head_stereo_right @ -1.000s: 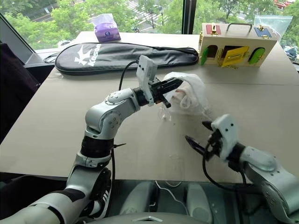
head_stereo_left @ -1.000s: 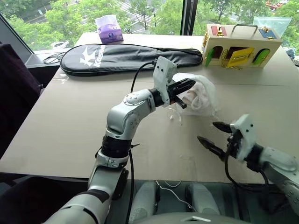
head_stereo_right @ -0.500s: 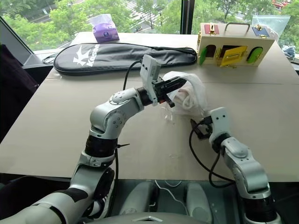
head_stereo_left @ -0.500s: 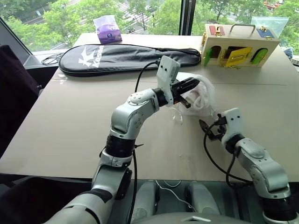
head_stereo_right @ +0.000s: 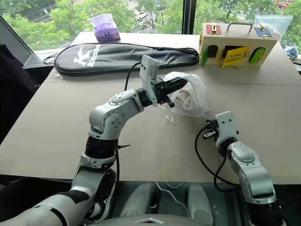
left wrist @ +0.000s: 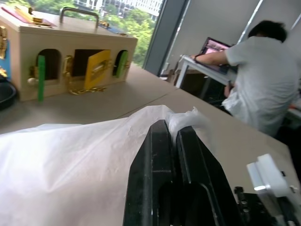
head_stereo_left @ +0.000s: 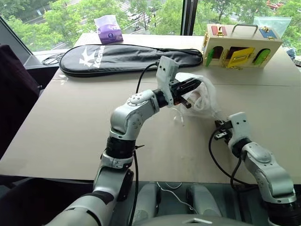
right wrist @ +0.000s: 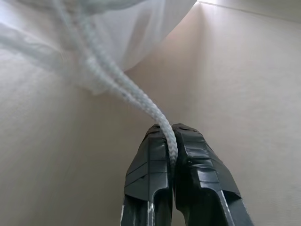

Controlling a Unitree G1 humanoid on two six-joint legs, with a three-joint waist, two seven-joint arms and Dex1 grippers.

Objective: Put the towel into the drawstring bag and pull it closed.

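Drawstring bag: thin translucent white plastic-like sack (head_stereo_left: 203, 96), crumpled, held at mid-table with its lower side near or on the surface; which, cannot be told.
Towel: small off-white cream cloth (head_stereo_right: 184, 97), seen dimly through the sack's wall, inside the bag.
Cord: white braided drawstring (right wrist: 123, 94), running from the gathered sack to the right fingers.
Left gripper (head_stereo_left: 194, 87): black fingers (left wrist: 153, 160) almost together, nipping a fold of the sack's upper edge; arm reaches in from the left, gripper pointing toward the right.
Right gripper (head_stereo_right: 207, 130): black fingers (right wrist: 193, 155) closed on the white cord, just beside the sack's near right corner, low over the table.
Table: large beige flat-topped surface (head_stereo_left: 70, 122), carrying all items listed.
Racket case: long black zipped fabric case with white lettering (head_stereo_left: 117, 57), lying across the far left part of the table, well apart from the sack.
Tissue pack: purple soft pack with a white tissue standing out of it (head_stereo_left: 109, 31), beyond the racket case near the window.
Latch box: pale wooden box with a metal handle and red, green, yellow and blue doors (head_stereo_left: 241, 46), far right of the table, behind the sack.
Person: seated figure in a white shirt (left wrist: 263, 80) at another desk with a laptop, seen from the left wrist view.
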